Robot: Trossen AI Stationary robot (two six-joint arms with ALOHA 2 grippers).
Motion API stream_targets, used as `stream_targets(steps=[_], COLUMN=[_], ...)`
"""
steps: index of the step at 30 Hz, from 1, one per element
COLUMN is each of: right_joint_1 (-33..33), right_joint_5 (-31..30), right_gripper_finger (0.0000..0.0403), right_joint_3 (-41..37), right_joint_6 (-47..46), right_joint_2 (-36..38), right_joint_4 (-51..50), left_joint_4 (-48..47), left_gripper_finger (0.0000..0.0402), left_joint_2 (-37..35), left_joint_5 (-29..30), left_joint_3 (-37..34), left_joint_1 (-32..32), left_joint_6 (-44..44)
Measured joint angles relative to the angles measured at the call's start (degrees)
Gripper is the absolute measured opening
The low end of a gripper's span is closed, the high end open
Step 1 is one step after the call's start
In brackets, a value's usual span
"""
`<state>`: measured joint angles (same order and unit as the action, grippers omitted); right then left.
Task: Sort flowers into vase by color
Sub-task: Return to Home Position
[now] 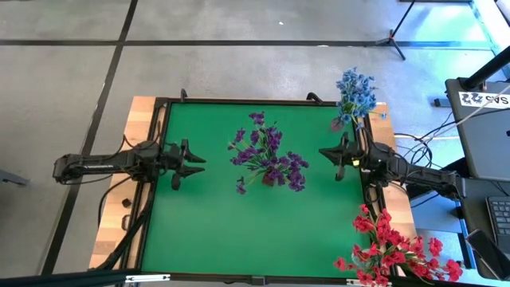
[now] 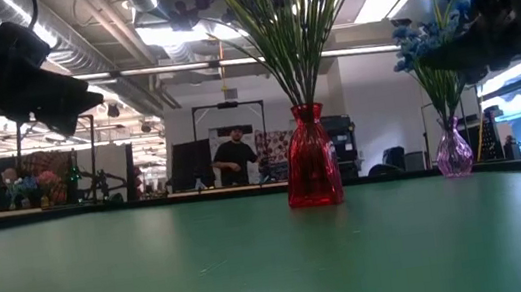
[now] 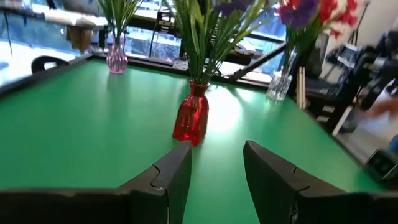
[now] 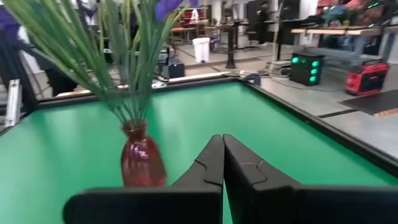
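Observation:
A red glass vase [image 2: 310, 157] stands upright on its base at the middle of the green mat, full of purple flowers [image 1: 268, 159] on green stems. Blue flowers [image 1: 355, 92] stand in a pinkish vase [image 2: 453, 151] at the far right corner. Red flowers [image 1: 394, 247] fill a clear vase [image 3: 278, 84] at the near right edge. My left gripper [image 1: 191, 163] hovers open to the left of the red vase [image 3: 189, 115]. My right gripper [image 1: 325, 151] hovers shut to its right, and its wrist view shows the vase [image 4: 142, 160] ahead.
The green mat [image 1: 207, 223] is bordered by a black frame on a wooden table. A laptop and cables sit off the right edge. A person [image 2: 236, 157] stands in the room far behind the table. Bare mat lies near and left of the red vase.

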<state>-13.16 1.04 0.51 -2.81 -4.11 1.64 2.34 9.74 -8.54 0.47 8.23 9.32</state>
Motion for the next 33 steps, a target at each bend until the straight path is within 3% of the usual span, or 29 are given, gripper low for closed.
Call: stream_targets(steps=[13,16,24,33], right_joint_1=[0.0,3.4,8.0,7.9], right_joint_5=[-2.8,-4.5,-2.8,-3.0], right_gripper_finger=[0.0001,0.0001,0.0001,0.0001], right_joint_3=[0.0,0.0,0.0,0.0], right_joint_6=[0.1,0.1,0.1,0.1], right_joint_2=[0.0,1.0,1.2,1.2], right_joint_4=[0.2,0.3,0.6,0.4], left_joint_4=[0.0,0.0,0.0,0.0], left_gripper_finger=[0.0143,0.0143,0.0143,0.0143], left_joint_2=[0.0,0.0,0.0,0.0], left_joint_5=[0.0,0.1,0.2,0.2], left_joint_3=[0.0,0.0,0.0,0.0], left_joint_1=[0.0,0.0,0.0,0.0], left_joint_6=[2.2,2.2,2.1,2.1])
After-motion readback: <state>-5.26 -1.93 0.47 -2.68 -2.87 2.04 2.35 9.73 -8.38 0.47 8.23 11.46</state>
